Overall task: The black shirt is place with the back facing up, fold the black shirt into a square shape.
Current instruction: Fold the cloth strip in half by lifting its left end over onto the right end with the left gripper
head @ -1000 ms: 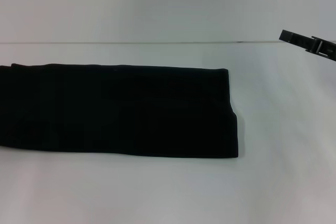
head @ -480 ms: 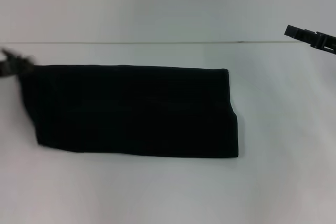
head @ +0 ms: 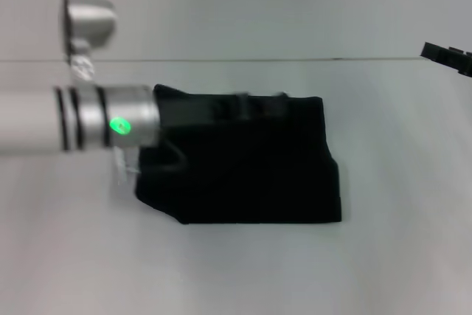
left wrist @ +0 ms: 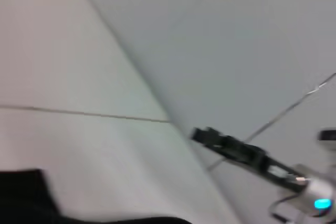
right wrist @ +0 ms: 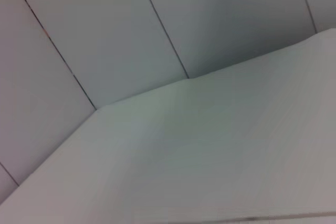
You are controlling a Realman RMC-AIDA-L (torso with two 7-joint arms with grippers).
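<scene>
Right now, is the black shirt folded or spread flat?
Folded: the black shirt is a compact, near-square block on the table, left arm over it.

shirt (head: 251,167) | plain black, no lettering showing | folded to a near-square block, partly lifted off white table | left gripper (head: 243,107) over its far edge | right gripper (head: 446,57) well apart, beyond its right side

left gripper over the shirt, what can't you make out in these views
- Left gripper: in the head view it is motion-blurred, black against the soft black cloth shirt, so its fingers cannot be read.
- Shirt's left edge: head view, hidden by the silver-and-white left arm.
- Right gripper: head view, cut off by the frame edge.
</scene>
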